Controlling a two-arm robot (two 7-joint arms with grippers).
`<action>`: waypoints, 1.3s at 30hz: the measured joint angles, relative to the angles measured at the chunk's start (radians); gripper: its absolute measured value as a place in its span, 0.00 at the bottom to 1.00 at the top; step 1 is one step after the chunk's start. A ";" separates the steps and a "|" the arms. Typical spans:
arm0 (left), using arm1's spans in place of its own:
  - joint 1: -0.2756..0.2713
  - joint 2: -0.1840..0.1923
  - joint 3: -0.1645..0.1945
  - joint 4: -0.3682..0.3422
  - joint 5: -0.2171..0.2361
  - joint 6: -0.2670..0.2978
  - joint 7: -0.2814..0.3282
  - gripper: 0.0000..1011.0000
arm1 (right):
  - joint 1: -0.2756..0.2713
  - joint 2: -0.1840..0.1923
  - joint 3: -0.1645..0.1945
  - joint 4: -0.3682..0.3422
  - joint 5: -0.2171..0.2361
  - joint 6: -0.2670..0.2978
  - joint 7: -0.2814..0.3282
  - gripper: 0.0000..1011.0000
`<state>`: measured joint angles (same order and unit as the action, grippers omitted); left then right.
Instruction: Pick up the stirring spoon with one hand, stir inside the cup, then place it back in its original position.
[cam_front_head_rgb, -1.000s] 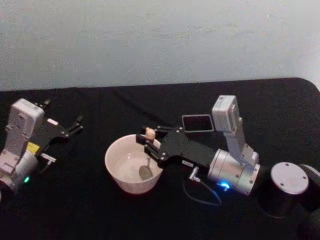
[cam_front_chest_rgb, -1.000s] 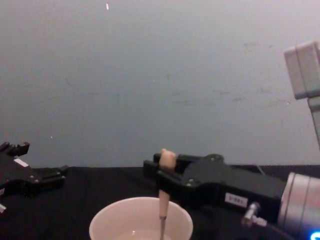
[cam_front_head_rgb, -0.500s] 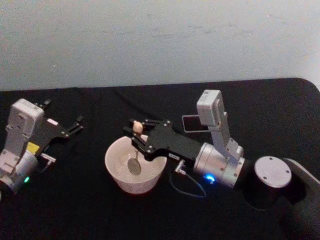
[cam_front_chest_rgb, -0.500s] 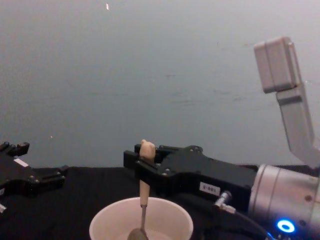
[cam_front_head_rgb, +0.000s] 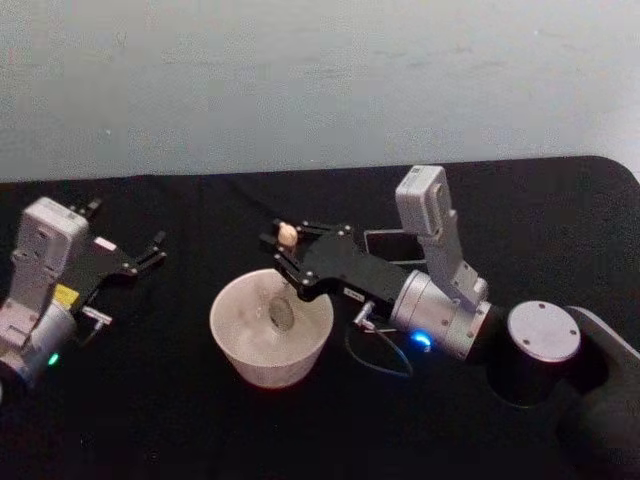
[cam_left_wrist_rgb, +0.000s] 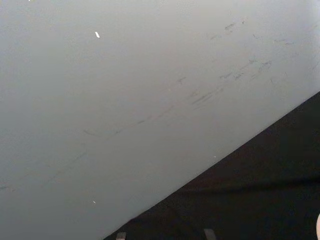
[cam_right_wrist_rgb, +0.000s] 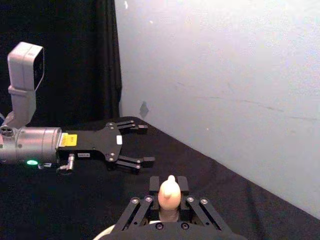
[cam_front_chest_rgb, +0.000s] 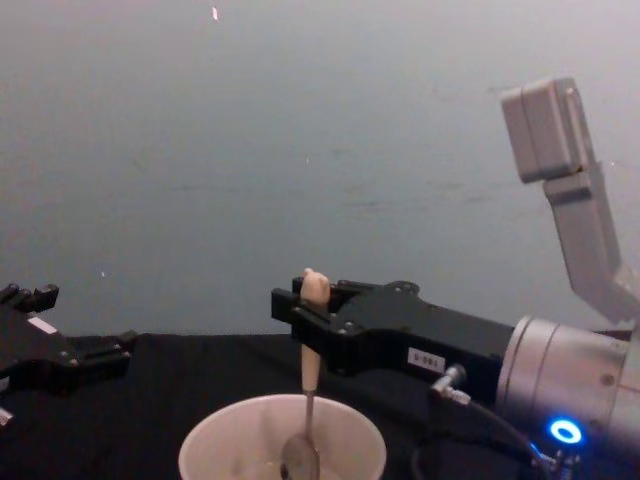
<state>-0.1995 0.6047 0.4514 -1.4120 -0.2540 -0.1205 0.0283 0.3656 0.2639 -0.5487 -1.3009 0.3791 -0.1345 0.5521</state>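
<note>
The black surface carries everything, and your landmark on it is the cup, near its middle.

The right arm reaches in from the cup's right. Its right hand hangs over the far-right part of the cup's rim, shut on the spoon's handle just under the little knob.

The left hand is parked well apart from the cup on its left side, fingers spread wide and holding nothing. Leave it there.

The cup itself stands upright and is not touched by either hand.

The holder sits beyond the cup and to its right, partly hidden behind the right arm. That is where the spoon belongs.

The stirring spoon stands close to upright, leaning a little. Its knob is above the fingers, its stem drops past the rim, and its bowl is down inside the cup. You cannot tell whether the bowl touches the cup's bottom.

You are in the stirring step: the pick-up is done and the return is not yet begun.

Next, I judge you need small circles that stay inside the wall, since a push from the stem against the rim could slide or tip a light cup. After that, lift straight up until the bowl clears the rim. Then carry the spoon back and right to the holder, lower it in bowl first, and only then open the fingers.
</note>
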 joint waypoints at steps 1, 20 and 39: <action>0.000 0.000 0.000 0.000 0.000 0.000 0.000 0.99 | -0.001 0.001 0.002 -0.001 0.000 0.000 0.000 0.21; 0.000 0.000 0.000 0.000 0.000 0.000 0.000 0.99 | -0.066 0.072 0.032 -0.085 0.023 0.023 0.025 0.21; 0.000 0.000 0.000 0.000 0.000 0.000 0.000 0.99 | -0.067 0.053 -0.025 -0.102 0.031 0.028 0.047 0.21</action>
<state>-0.1995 0.6046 0.4514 -1.4120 -0.2539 -0.1206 0.0283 0.2981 0.3172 -0.5737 -1.4032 0.4104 -0.1062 0.5992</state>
